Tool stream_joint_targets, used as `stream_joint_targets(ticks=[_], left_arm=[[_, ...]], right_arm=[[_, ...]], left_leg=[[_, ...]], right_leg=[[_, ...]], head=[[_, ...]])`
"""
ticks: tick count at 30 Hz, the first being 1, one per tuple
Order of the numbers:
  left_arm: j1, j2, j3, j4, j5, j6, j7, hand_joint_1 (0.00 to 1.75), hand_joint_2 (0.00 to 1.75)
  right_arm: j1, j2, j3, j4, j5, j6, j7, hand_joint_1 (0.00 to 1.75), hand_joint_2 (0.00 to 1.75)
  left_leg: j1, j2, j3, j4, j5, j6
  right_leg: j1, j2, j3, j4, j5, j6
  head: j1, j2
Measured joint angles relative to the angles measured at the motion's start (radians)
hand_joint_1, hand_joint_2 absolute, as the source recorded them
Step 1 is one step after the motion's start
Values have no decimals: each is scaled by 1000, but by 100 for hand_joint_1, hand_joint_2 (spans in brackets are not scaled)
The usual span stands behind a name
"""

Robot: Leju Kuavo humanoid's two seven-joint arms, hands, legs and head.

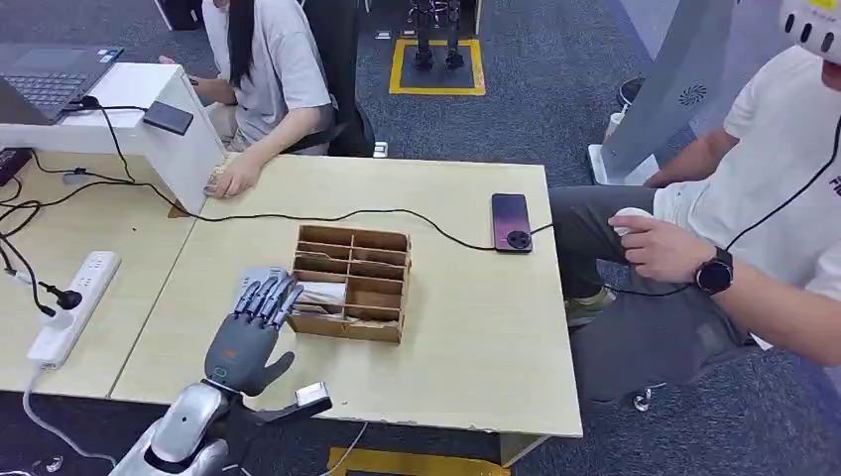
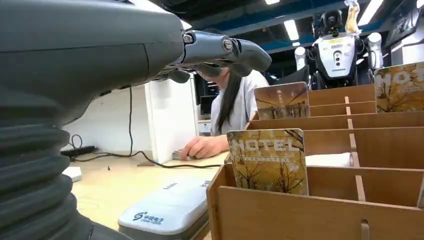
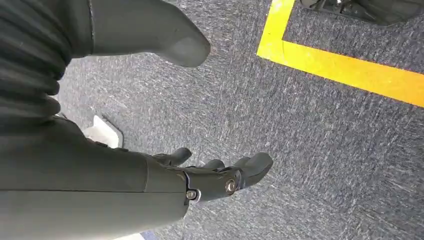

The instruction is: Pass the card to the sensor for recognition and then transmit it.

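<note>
Wooden organiser (image 2: 320, 150) holds several hotel cards (image 2: 268, 161); left hand (image 1: 248, 337) empty.

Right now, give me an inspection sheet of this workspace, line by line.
Surface: light wooden table, a second one butted against its left side.
Job's things: wooden card box with slotted rows; hotel card upright in a near slot; grey-white sensor pad beside the box.
Clutter: phone, power strip, laptop on a white stand.
Hands: left hand over the sensor pad at the box's left edge, fingers extended, holding nothing; right hand hanging above carpet, empty.
Cables: black cable across the table to the phone; more at far left.
Surroundings: two seated people; another robot behind.
</note>
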Motion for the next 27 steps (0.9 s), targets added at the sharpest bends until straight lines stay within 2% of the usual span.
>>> stream_joint_targets(ticks=[7,16,27], left_arm=[[-10,-21,0,-1,1,-1,-6,0,175],[-69,-68,-2,26,10,-4,-12,0,175],[-102,-85,-3,97,19,-13,-9,0,175]], right_arm=[[-1,1,0,0,2,-1,-3,0,175],[-5,2,1,0,19,-1,-8,0,175],[-8,7,2,0,19,-1,-5,0,175]], left_leg=[[0,0,0,0,0,0],[0,0,0,0,0,0],[0,0,0,0,0,0]], right_leg=[[0,0,0,0,0,0],[0,0,0,0,0,0],[0,0,0,0,0,0]], head=[[0,0],[0,0],[0,0]])
